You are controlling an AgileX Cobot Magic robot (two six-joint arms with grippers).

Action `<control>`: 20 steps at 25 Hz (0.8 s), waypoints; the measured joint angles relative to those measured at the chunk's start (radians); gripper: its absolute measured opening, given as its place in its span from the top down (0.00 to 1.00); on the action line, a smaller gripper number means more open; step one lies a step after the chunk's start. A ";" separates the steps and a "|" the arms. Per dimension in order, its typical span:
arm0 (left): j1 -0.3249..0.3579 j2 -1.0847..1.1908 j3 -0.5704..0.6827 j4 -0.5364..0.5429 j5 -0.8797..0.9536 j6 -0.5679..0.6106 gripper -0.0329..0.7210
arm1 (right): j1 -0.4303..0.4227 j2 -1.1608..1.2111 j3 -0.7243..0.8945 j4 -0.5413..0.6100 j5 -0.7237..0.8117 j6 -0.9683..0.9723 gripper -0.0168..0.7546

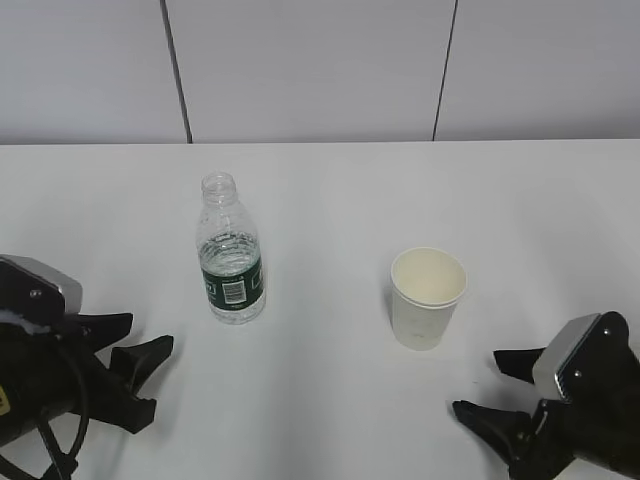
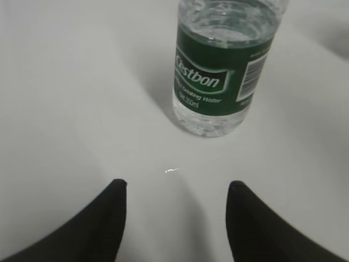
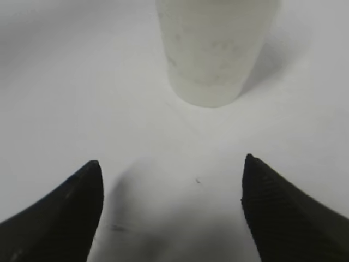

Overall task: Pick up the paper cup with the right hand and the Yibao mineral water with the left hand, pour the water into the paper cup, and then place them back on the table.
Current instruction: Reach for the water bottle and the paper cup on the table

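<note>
White table (image 1: 330,400): capless green-labelled bottle (image 1: 231,252), white cup (image 1: 427,298); both jaws apart.

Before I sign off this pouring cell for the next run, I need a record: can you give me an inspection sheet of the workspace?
Surface: white table, faint scuffs, no spill seen.
Job's things: Yibao mineral water upright, capless, partly filled; paper cup upright, looks empty, apart to its right.
Clutter: nothing seen.
Grippers: left claw open, short of the bottle; right claw open, short of the cup; neither touches anything.
Cables: black cable looped by the left arm, off the work area.
Surroundings: pale panelled wall behind the table.
</note>
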 joint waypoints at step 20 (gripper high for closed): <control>0.000 0.005 -0.020 0.016 -0.005 0.006 0.45 | 0.000 0.146 -0.313 -0.150 -0.004 0.214 0.22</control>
